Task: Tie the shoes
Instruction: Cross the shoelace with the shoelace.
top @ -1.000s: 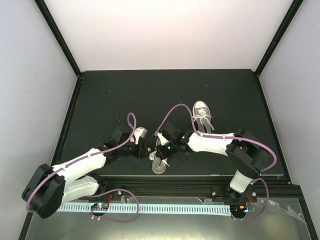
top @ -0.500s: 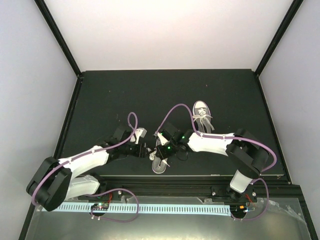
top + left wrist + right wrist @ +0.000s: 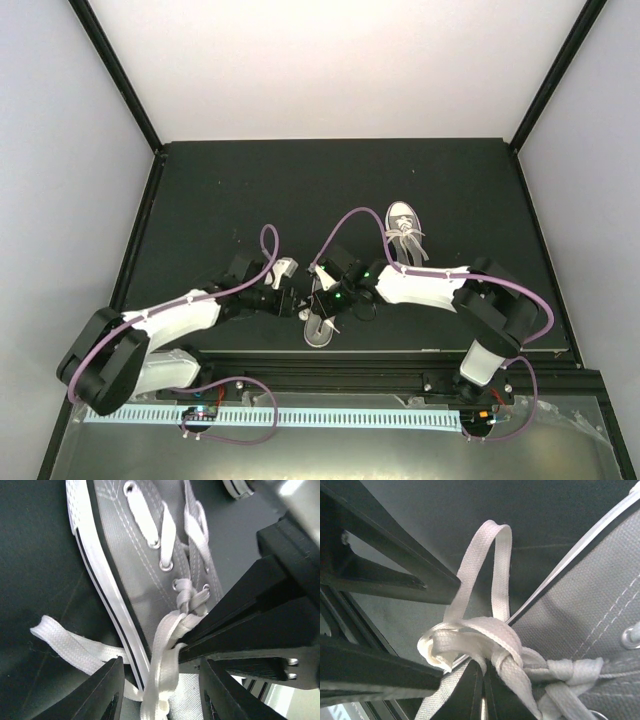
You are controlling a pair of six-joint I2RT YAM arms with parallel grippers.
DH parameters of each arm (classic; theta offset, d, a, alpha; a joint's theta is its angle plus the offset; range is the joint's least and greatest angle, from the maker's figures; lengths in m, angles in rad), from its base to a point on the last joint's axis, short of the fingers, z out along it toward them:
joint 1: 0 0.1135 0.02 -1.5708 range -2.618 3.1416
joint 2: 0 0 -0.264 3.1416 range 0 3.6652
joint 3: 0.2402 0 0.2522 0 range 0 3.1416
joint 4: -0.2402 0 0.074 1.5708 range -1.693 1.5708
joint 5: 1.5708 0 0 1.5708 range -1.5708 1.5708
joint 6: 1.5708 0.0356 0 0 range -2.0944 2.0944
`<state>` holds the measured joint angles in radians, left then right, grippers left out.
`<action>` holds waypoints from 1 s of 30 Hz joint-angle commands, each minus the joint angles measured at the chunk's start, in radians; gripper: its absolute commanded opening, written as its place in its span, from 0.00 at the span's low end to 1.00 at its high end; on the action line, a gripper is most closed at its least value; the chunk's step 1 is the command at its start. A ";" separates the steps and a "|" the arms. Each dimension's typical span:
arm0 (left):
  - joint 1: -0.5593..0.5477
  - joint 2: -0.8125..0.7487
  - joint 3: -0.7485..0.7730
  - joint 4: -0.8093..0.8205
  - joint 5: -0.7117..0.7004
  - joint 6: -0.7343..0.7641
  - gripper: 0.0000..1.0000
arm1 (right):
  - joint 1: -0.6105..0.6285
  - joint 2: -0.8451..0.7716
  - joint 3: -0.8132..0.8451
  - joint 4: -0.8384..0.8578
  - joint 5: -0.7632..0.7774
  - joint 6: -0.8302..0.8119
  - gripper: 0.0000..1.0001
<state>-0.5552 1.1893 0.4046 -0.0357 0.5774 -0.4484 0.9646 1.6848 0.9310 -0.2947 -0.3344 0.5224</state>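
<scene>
Left wrist view shows the near shoe (image 3: 145, 565) close up: grey canvas with a white sole edge, lying on the dark table (image 3: 220, 200). At the top of the shoe's lacing sits a knot (image 3: 187, 597). From it the lace (image 3: 162, 640) runs down over the side of the shoe, and a loop sticks out over the table just beside the sole.

In the right wrist view a loop (image 3: 492, 560) stands up from that knot, off the shoe's side. The right gripper (image 3: 482, 672) has its fingers pressed together on the bunched lace right at the knot, as far as we can judge. The left gripper (image 3: 161, 662) stands with its fingers apart, one on either side of the strands hanging off the shoe, pinching nothing.

We take the step in hand to be forming the bow. To do it well, we should:
- keep the right pinch steady so the knot stays tight;
- close the left fingers on one strand only, close to the shoe;
- draw outward along the table rather than upward, so the shoe does not lift or turn.

The two grippers are almost touching above the shoe, so any sideways correction should be small.

The second shoe (image 3: 404, 228) lies well beyond the near shoe, to its right.
</scene>
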 commanded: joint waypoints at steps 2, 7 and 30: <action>0.008 0.057 0.032 0.012 0.061 0.022 0.43 | -0.004 -0.025 0.003 -0.017 0.050 -0.006 0.02; 0.009 0.085 0.034 0.022 0.090 0.024 0.39 | -0.005 -0.027 0.003 -0.015 0.053 -0.005 0.02; 0.008 0.103 0.002 0.140 0.194 -0.116 0.02 | -0.004 -0.195 -0.033 -0.044 0.059 -0.051 0.30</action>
<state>-0.5552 1.3258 0.4049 0.0368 0.7013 -0.4980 0.9642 1.5867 0.9287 -0.3229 -0.3042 0.4953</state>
